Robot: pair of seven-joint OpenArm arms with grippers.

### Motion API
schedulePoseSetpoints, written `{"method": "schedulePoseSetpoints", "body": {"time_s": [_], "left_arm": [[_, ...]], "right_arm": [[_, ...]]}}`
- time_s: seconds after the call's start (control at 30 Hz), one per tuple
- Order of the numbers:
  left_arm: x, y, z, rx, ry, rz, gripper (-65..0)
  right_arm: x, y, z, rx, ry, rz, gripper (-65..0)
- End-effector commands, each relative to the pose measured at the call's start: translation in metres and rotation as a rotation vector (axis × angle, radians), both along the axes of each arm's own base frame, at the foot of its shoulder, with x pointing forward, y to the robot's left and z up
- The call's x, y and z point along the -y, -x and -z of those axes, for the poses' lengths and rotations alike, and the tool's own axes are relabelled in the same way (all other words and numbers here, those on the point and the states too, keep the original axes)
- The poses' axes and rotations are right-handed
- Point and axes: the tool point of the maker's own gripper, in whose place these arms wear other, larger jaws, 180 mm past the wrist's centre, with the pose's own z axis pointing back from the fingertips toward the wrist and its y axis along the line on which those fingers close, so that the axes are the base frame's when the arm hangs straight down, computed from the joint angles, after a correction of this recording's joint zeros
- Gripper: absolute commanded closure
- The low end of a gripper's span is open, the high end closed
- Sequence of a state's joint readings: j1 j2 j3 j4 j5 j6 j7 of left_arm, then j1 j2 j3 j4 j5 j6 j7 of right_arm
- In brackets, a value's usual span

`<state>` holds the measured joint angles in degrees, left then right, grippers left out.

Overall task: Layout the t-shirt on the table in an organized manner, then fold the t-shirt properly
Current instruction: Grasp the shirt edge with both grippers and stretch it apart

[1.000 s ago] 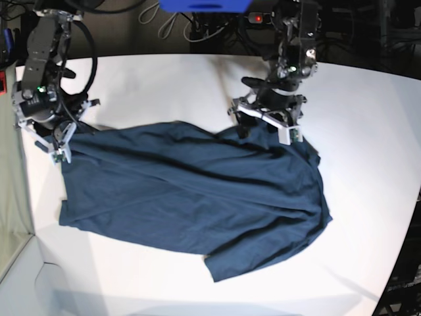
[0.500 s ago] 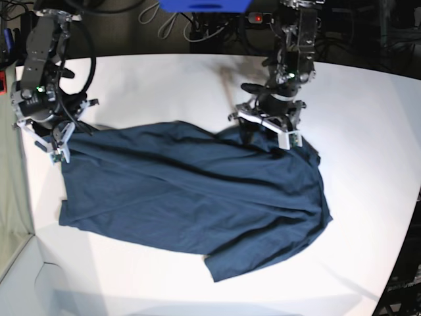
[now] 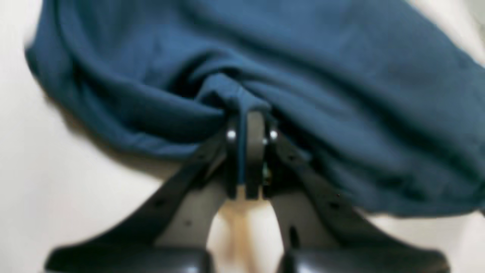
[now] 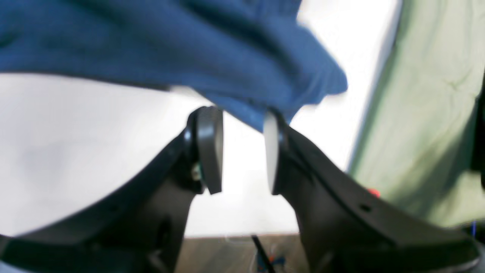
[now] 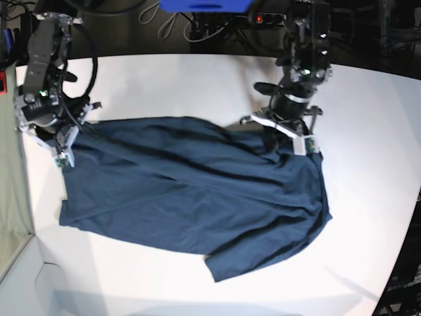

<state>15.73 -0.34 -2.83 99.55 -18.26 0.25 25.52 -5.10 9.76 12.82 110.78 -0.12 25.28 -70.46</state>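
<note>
The dark navy t-shirt [image 5: 197, 191] lies spread and creased across the white table [image 5: 164, 79]. My left gripper [image 5: 284, 143] is at the shirt's far right edge. In the left wrist view this gripper [image 3: 246, 117] is shut on a pinched fold of the t-shirt [image 3: 341, 76]. My right gripper [image 5: 62, 148] is at the shirt's far left corner. In the right wrist view its jaws [image 4: 238, 117] stand apart, bare table [image 4: 75, 132] shows between the pads, and the t-shirt [image 4: 151, 38] corner dips between the fingertips.
Cables and a blue object [image 5: 204, 5] lie beyond the table's far edge. A pale green surface [image 4: 435, 113] runs beside the table's left edge, close to my right gripper. The table's curved right edge [image 5: 408, 217] is near the shirt's sleeve.
My left gripper has shut on the shirt's far edge and shifted right, drawing that edge taut. The right gripper has stayed at about the same height near the left corner.
</note>
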Motion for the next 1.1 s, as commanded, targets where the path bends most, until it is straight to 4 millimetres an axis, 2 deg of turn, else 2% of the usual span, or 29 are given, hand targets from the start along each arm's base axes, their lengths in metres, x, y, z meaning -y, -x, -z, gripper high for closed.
{"method": "schedulePoseSetpoints", "body": {"time_s": [0.0,0.13,0.3,0.47,0.73,0.93,1.07], "left_arm": [[-0.003,-0.003,-0.014,0.046,-0.011,0.004,-0.3],[-0.012,0.003,-0.024,0.067,-0.050,0.019,-0.3],[-0.026,0.021,-0.037,0.086,-0.120,0.060,-0.3],[-0.041,0.040,-0.038,0.065,-0.202,0.114,-0.3],[-0.066,0.063,-0.023,-0.007,-0.321,0.193,-0.3],[-0.085,0.065,-0.023,-0.023,-0.414,0.250,-0.2],[-0.109,0.055,-0.036,0.000,-0.483,0.232,-0.5]], "right_arm": [[-0.002,-0.008,-0.005,0.026,-0.003,-0.012,-19.3],[-0.017,-0.012,0.022,-0.004,-0.070,-0.025,-19.2],[-0.020,-0.009,0.051,-0.041,-0.117,-0.020,-19.2],[-0.018,-0.008,0.052,-0.044,-0.114,-0.019,-19.2],[-0.018,-0.010,0.050,-0.038,-0.112,-0.020,-19.2],[-0.018,-0.009,0.051,-0.039,-0.114,-0.018,-19.2],[-0.018,-0.009,0.051,-0.040,-0.114,-0.018,-19.2]]}}
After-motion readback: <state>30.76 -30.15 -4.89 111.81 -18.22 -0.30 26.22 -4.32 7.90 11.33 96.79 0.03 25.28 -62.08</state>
